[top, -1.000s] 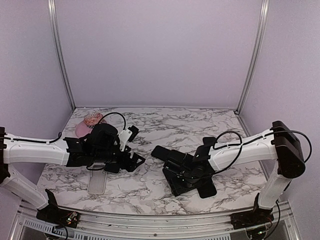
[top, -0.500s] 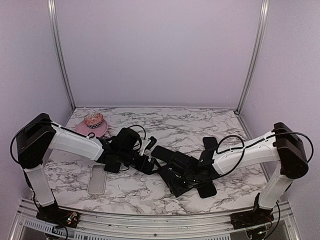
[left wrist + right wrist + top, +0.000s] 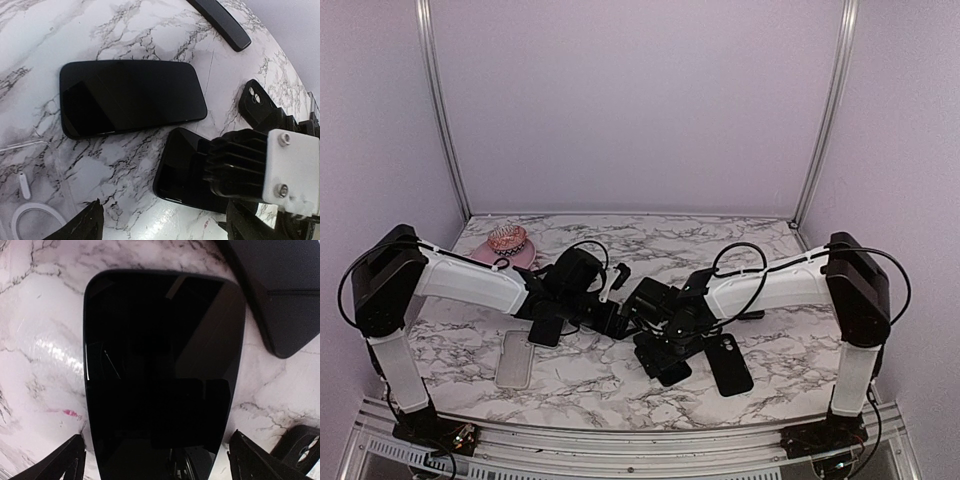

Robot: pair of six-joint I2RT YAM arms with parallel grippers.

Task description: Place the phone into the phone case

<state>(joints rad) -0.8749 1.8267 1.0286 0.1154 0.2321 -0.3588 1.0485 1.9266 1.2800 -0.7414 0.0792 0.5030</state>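
Right wrist view: my right gripper [image 3: 158,460] hangs with fingers spread wide over the black phone [image 3: 160,365], which lies flat on the marble table [image 3: 35,315]. The black phone case [image 3: 306,442] is just beside it. My left gripper [image 3: 164,222] gapes empty.

Soft even lighting, faint shadows; glare on marble table [image 3: 50,352]; wrist views fisheye-warped

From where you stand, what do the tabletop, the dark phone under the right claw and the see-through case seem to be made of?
Tabletop: marble look, white with dark veins and a soft sheen; possibly a printed laminate. Dark phone: glossy black glass face, judging by its mirror-like reflections. See-through case: likely clear plastic or silicone, since the veins show through it.
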